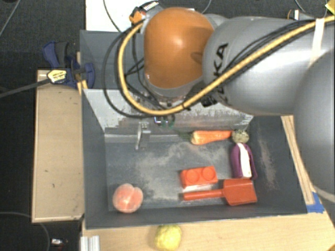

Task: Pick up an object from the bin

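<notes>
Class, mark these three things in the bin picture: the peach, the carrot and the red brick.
peach [127, 198], camera view, on the middle of its round pink-orange body.
carrot [211, 137], camera view, halfway along its orange body.
red brick [199, 176], camera view, on its studded top face.

An orange carrot [210, 137] is seen lying on its side near the back wall of the bin [136, 161], its length set across the view. A small pale-green lump [241, 137] is found just beside its right end. Below that lump, a purple and white eggplant-shaped piece [241, 161] is laid along the right side, pointing toward the front. An orange-red studded brick [199, 176] is placed near the middle of the floor, studs up. Just in front of it a red scoop [233, 192] is laid flat, handle to the left and blade to the right. A pink-orange peach [127, 198] is set well apart, in the front left corner.
</notes>
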Motion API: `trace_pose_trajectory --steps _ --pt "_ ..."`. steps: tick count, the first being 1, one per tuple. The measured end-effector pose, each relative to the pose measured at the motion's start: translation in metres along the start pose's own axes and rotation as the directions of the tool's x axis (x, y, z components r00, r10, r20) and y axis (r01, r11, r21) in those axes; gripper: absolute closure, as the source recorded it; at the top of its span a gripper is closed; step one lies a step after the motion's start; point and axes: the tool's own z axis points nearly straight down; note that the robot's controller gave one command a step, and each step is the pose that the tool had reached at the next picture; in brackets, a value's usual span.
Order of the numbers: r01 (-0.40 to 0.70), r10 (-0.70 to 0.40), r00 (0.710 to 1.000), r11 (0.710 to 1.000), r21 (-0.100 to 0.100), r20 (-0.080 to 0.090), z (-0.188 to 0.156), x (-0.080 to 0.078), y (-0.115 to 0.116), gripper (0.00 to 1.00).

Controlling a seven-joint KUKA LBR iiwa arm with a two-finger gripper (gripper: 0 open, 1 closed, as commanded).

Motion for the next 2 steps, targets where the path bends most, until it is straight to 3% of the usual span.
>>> trace_pose_trajectory --steps 1,2 --pt "-0.007 0.007 1.000 1.000 -0.002 0.008 -0.005 -0.002 -0.002 0.00" --pt "0.235 -0.235 0.972 0.972 0.000 0.009 0.103 0.044 0.006 0.00"
